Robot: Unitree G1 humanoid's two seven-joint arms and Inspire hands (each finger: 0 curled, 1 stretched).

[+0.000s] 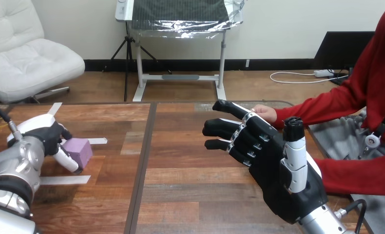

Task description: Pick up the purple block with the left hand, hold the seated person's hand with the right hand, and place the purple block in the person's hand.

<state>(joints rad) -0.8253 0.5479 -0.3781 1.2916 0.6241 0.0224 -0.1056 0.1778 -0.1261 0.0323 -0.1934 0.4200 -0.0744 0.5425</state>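
Purple block (79,151): small, plain lilac cube at the left of the table (190,175), clasped between the curled thumb and fingers of the left hand (47,139). Right hand (278,170): raised, fingers straight and spread, just before the person's hand (265,113); contact unclear.

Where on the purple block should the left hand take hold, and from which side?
Pinch its near and far faces, coming from the left. The block is a cube with flat, parallel sides, resting on the table, and the left hand sits at its left, curled round those two faces, so that pinch should seat squarely.
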